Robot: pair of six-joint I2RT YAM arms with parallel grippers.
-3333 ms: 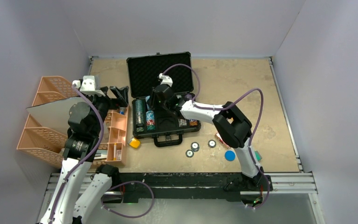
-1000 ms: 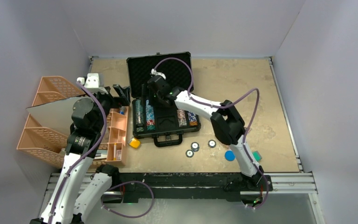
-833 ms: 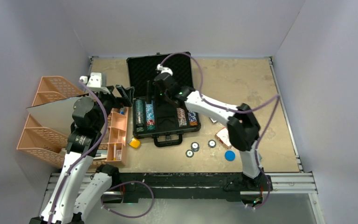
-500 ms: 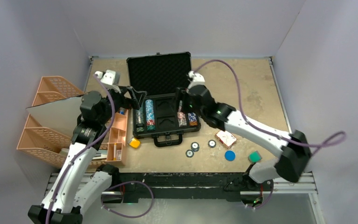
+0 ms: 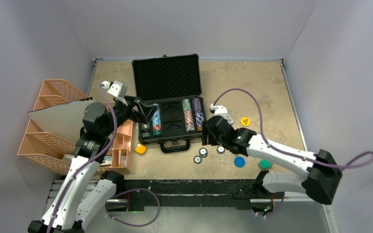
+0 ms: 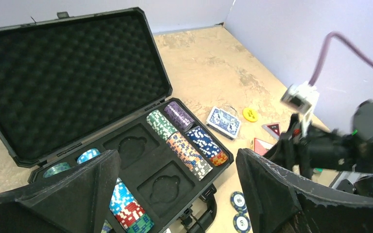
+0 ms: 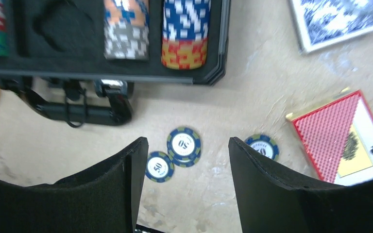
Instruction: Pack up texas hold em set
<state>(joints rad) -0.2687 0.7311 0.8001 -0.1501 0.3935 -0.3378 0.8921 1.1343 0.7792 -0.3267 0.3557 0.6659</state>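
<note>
the right gripper (image 7: 187, 144) was spread wide and held nothing, its fingers pointing down at the tan table (image 7: 252, 87). between the fingers lay a loose blue-rimmed chip (image 7: 183, 144), touching a second chip marked 50 (image 7: 158, 166) by the left finger. a third chip (image 7: 262, 145) sat just beside the right finger. further right lay the red card deck (image 7: 342, 136), and beyond it the blue card deck (image 7: 337, 17), both on the table outside the case. just ahead of the fingers were the handle (image 7: 77, 104) and front edge of the black briefcase (image 7: 221, 53).

the left gripper (image 6: 176, 156) was likewise wide apart and empty, hanging over the open briefcase. below it, two moulded recesses (image 6: 133, 145) in the foam held nothing. to their right, multicoloured chip stacks (image 6: 187, 155) lay on their sides in two slots. more stacks (image 6: 126, 206) filled the slots to their left. the lid (image 6: 68, 73), lined with egg-crate foam, lay open on the far side.

from above, a yellow round button (image 5: 245, 121) sat on the table to the right of the case, and a blue disc (image 5: 239, 161) lay near the loose chips. a green block (image 5: 264, 164) was partly hidden by the right arm. a yellow block (image 5: 140, 148) sat by the case's front left corner, and peach organiser trays (image 5: 53, 131) stood to its left.
</note>
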